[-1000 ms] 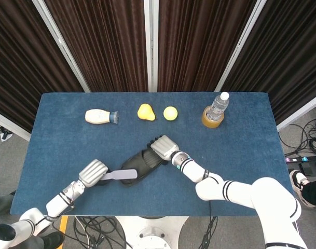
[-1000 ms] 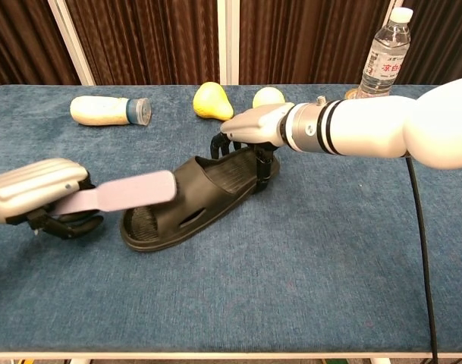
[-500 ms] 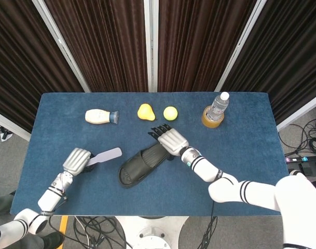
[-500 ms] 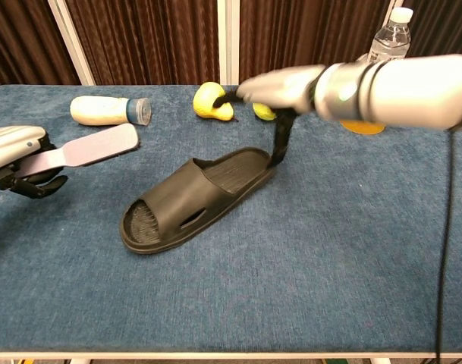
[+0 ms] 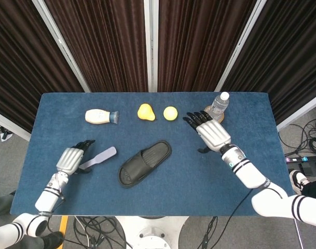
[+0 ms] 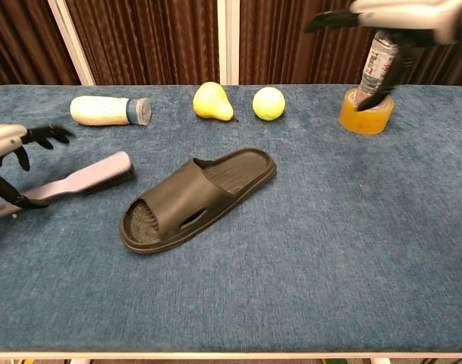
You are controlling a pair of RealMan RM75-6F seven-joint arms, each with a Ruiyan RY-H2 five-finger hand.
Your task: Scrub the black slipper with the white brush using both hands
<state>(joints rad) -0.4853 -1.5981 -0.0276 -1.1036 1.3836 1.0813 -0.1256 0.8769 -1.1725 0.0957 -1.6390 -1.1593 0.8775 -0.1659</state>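
- Head view: the black slipper (image 5: 145, 163) lies flat on the blue table (image 5: 261, 155), near the middle and toward the front edge, lying diagonally, touched by neither hand.
- Head view: the white brush (image 5: 98, 157) lies on the table left of the slipper and apart from it, its handle end at the left hand (image 5: 70, 160).
- Head view: the left hand sits by the front-left part of the table, fingers spread apart; the brush handle runs under it, but a grip on it cannot be told from here.
- Head view: the right hand (image 5: 212, 134) is right of the slipper, well apart from it, fingers splayed and holding nothing.
- Head view: along the back edge stand a white bottle on its side (image 5: 101, 116), a yellow pear (image 5: 145, 111), a yellow ball (image 5: 170, 113), and a water bottle (image 5: 218, 106) standing inside a tape roll (image 5: 210, 120).
- Chest view: the slipper (image 6: 196, 199) rests sole-down at the table's centre, one end pointing back-right.
- Chest view: the brush (image 6: 77, 180) lies bristles-down at the left edge, and the left hand (image 6: 4, 144) has its fingers open above the handle end.
- Chest view: the right hand (image 6: 390, 15) is raised near the back-right corner, in front of the water bottle (image 6: 376, 61), fingers extended, empty.
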